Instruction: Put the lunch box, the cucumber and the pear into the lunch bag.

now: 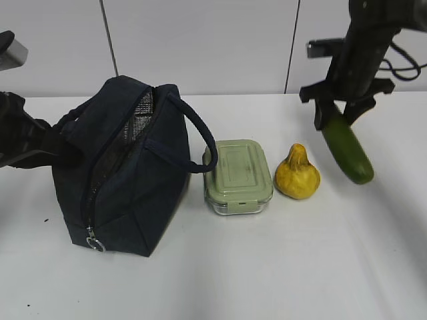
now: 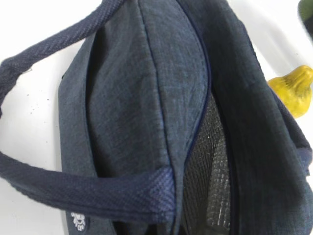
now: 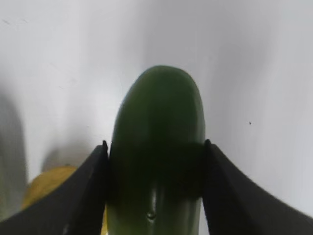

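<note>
The navy lunch bag (image 1: 127,173) stands at the left with its zipper open and silvery lining (image 2: 212,161) showing. The lunch box (image 1: 237,175) with its sage-green lid sits to the right of the bag. The yellow pear (image 1: 297,175) stands beside the box and also shows in the left wrist view (image 2: 296,88). My right gripper (image 1: 339,107) is shut on the dark green cucumber (image 3: 156,117) and holds it in the air, right of the pear. My left arm (image 1: 23,137) is against the bag's far-left handle; its fingers are hidden.
The bag's two loop handles (image 1: 197,137) stick out on either side of the opening. A metal ring pull (image 1: 95,242) hangs at the bag's lower front. The white table (image 1: 280,267) stretches in front; a white panelled wall stands behind.
</note>
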Robot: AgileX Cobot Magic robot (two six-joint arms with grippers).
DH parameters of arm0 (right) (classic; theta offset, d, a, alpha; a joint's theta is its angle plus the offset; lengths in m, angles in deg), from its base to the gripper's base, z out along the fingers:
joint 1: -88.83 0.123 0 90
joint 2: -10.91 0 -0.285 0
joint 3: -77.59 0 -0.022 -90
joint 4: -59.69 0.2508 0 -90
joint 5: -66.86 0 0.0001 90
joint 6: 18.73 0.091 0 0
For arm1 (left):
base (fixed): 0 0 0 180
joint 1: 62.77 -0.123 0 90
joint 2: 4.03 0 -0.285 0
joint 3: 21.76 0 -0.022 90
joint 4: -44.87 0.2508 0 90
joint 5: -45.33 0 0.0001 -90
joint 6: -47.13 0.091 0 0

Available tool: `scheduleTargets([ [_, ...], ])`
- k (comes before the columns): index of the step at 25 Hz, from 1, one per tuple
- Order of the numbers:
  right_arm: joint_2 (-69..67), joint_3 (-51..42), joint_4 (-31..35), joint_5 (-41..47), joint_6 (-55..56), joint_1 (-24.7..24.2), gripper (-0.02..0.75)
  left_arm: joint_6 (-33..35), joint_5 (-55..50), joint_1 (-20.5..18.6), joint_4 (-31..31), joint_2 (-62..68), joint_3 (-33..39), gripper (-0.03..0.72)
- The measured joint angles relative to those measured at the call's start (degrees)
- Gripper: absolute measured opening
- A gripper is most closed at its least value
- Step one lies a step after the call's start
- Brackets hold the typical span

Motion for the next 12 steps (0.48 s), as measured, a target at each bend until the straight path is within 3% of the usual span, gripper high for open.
scheduleTargets([
  [3, 3.47, 4.29, 10.97, 1.09, -4.52, -0.13, 0.389, 0.0, 0.11, 0.0, 0.0, 0.0, 0.0, -0.018],
  [8, 5.04, 6.9, 41.5, 0.94, -14.89, 1.46, 0.389, 0.0, 0.23, 0.0, -0.79, 0.0, 0.0, -0.018],
  [12, 4.79, 6.9, 54.05, -1.48, -22.12, 6.94, 0.389, 0.0, 0.23, 0.0, -2.61, 0.0, 0.0, -0.018],
])
